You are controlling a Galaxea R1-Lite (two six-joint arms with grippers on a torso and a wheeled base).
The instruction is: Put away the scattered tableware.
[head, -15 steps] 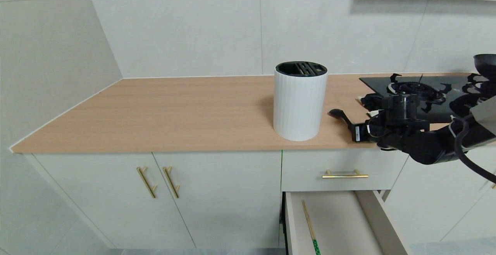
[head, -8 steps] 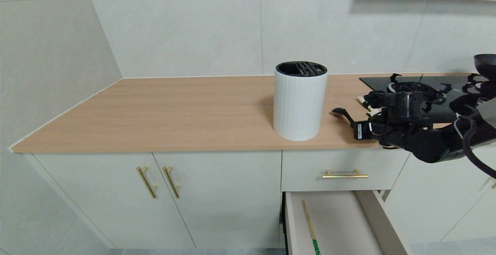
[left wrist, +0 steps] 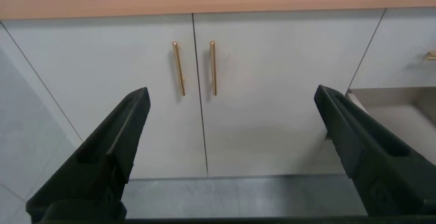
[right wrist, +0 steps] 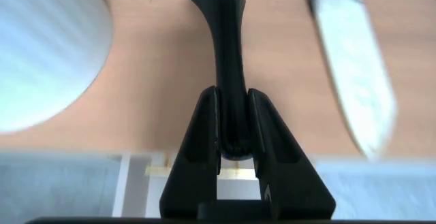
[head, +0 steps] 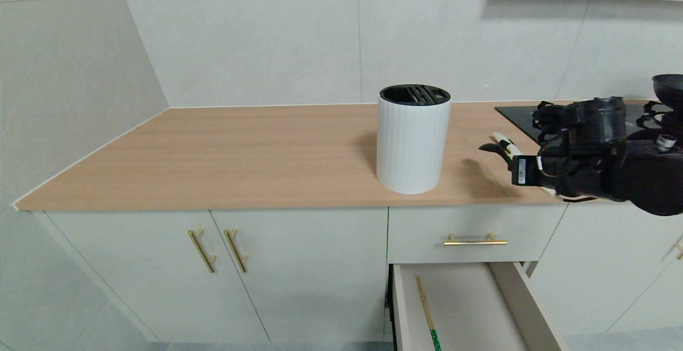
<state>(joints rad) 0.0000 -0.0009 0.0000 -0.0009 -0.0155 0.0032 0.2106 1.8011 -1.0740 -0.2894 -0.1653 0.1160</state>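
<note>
Black utensil handle (right wrist: 228,33), clamped in right end effector (right wrist: 232,100)

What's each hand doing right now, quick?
Left hand: open, holding nothing.
Right hand: closed on a black handle.

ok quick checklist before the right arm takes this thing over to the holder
1. Right claw shut on black handle: ok.
2. What is at the handle's other end: a wider black end, sticking out past the claw.
3. White holder upright, nothing sticking out of its top slots: ok.
4. Counter between handle and holder free: ok.
5. White knife put away: not ok, it lies on the counter beside the claw.
6. Left claw open, low by the cabinet doors, out of the way: ok.
</note>
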